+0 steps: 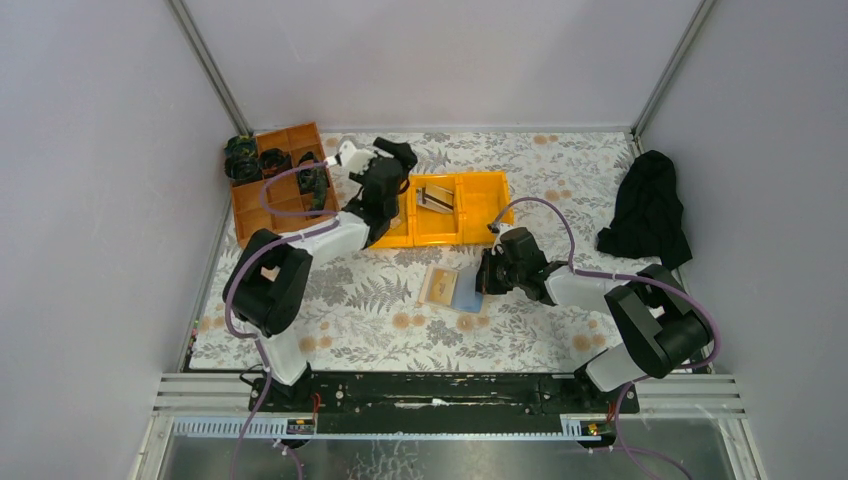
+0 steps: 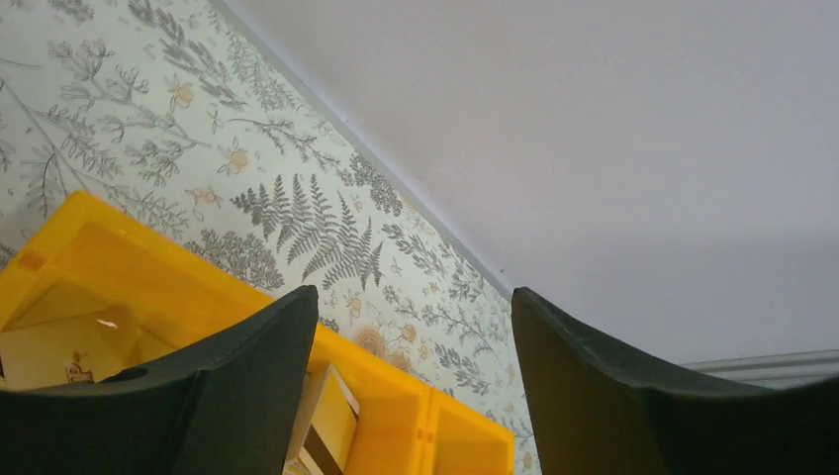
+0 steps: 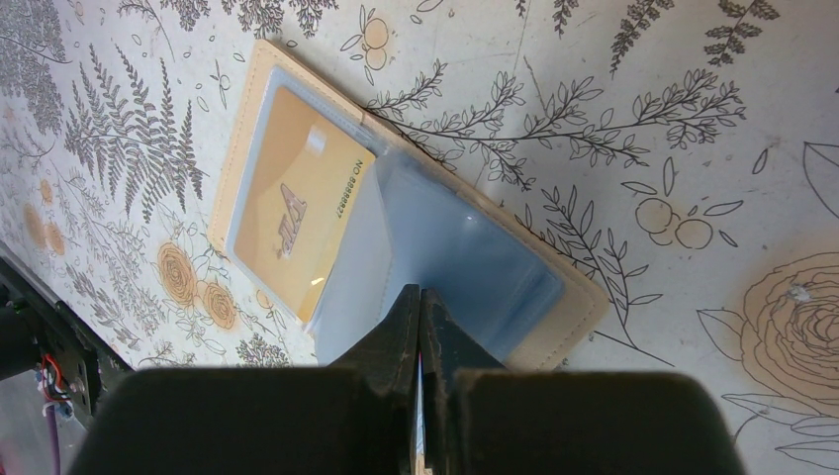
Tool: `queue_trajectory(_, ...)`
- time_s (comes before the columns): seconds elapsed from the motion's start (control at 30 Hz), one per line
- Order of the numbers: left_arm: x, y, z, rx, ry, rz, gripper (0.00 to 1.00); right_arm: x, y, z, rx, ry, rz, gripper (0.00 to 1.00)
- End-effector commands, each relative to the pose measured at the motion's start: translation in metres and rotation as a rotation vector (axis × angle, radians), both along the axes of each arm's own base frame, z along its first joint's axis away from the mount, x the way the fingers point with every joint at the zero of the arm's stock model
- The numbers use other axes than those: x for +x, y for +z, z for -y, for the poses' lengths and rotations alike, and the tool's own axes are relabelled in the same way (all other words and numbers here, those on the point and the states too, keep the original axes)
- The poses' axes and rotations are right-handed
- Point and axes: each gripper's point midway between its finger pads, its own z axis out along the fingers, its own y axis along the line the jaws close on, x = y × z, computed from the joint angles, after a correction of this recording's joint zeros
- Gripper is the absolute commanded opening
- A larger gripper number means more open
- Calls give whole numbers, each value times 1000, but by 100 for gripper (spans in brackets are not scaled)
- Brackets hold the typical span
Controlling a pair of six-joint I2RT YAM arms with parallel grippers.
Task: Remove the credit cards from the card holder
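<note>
The card holder [image 1: 440, 285] lies open on the floral cloth, tan border with pale blue inner sleeves [image 3: 475, 257]. A tan credit card [image 3: 297, 213] sits in its left sleeve. My right gripper [image 3: 419, 292] is shut at the holder's right half, pinching a thin blue sleeve that lifts toward the fingertips; a sliver of the holder's blue and tan shows between the fingers. It also shows in the top view [image 1: 487, 272]. My left gripper [image 2: 416, 297] is open and empty above the yellow bin [image 2: 396, 416], where credit cards [image 1: 437, 197] lie in the middle compartment.
An orange-brown divided tray [image 1: 270, 215] with dark items stands at the back left, next to the yellow bin [image 1: 480, 215]. A black cloth [image 1: 648, 210] lies at the right wall. Grey walls close the table on three sides.
</note>
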Motion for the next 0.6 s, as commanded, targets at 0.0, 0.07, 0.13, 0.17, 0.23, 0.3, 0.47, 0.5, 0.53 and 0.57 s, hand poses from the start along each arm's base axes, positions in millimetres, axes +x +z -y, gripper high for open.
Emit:
queue_trajectory(0.0, -13, -45, -10, 228, -36, -298, 81, -1, -9, 5, -41, 3, -19, 1)
queue_trajectory(0.07, -18, -52, -15, 209, -23, -320, 79, -1, -9, 5, -40, 4, -20, 1)
queue_trajectory(0.13, -23, -58, -20, 161, -29, -324, 71, -1, -9, 6, -42, 2, -21, 1)
queue_trajectory(0.17, -23, -60, -23, 128, -38, -322, 66, -2, -9, 6, -42, 3, -21, 1)
queue_trajectory(0.23, -25, -63, -25, 89, -82, -332, 62, -1, -8, 6, -39, 4, -18, 1)
queue_trajectory(0.3, -27, -65, -27, 87, -112, -352, 61, -1, -6, 6, -36, 3, -11, 1)
queue_trajectory(0.47, -42, -54, -24, 81, -233, -319, 65, 1, 11, 5, -17, 8, 34, 1)
queue_trajectory(0.5, -48, -53, -21, 70, -267, -306, 66, 1, 14, 4, -11, 10, 38, 2)
queue_trajectory(0.53, -57, -54, -19, 65, -295, -294, 67, 1, 18, 3, -3, 14, 44, 3)
queue_trajectory(0.57, -67, -55, -15, 67, -338, -276, 67, 1, 21, 2, 6, 14, 50, 3)
